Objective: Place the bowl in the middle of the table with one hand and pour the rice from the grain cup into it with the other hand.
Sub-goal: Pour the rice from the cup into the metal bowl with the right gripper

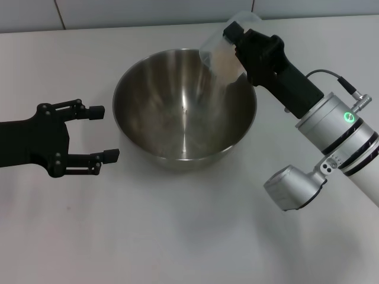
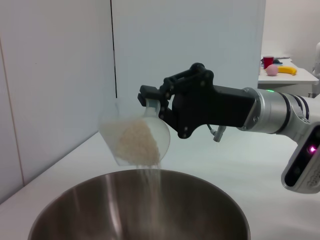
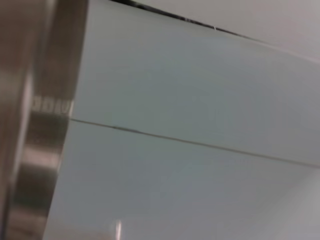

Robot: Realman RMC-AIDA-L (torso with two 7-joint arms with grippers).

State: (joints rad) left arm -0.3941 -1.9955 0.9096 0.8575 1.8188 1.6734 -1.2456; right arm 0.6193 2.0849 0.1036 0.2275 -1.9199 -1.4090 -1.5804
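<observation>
The steel bowl (image 1: 184, 112) stands on the white table (image 1: 177, 231), about in its middle. My right gripper (image 1: 230, 42) is shut on the clear grain cup (image 1: 220, 48) and holds it tilted over the bowl's far right rim. In the left wrist view the cup (image 2: 131, 135) leans mouth down, and the rice (image 2: 138, 144) runs off its lip in a thin stream into the bowl (image 2: 65, 212), with the right gripper (image 2: 153, 104) behind the cup. My left gripper (image 1: 105, 133) stands open just left of the bowl, apart from it, with nothing between its fingers.
A pale panelled wall (image 1: 148, 12) runs along the table's far edge, close behind the cup. The right arm's silver forearm (image 1: 337, 133) slants over the right side of the table. Far off, another table (image 2: 287, 75) carries a banana and small items.
</observation>
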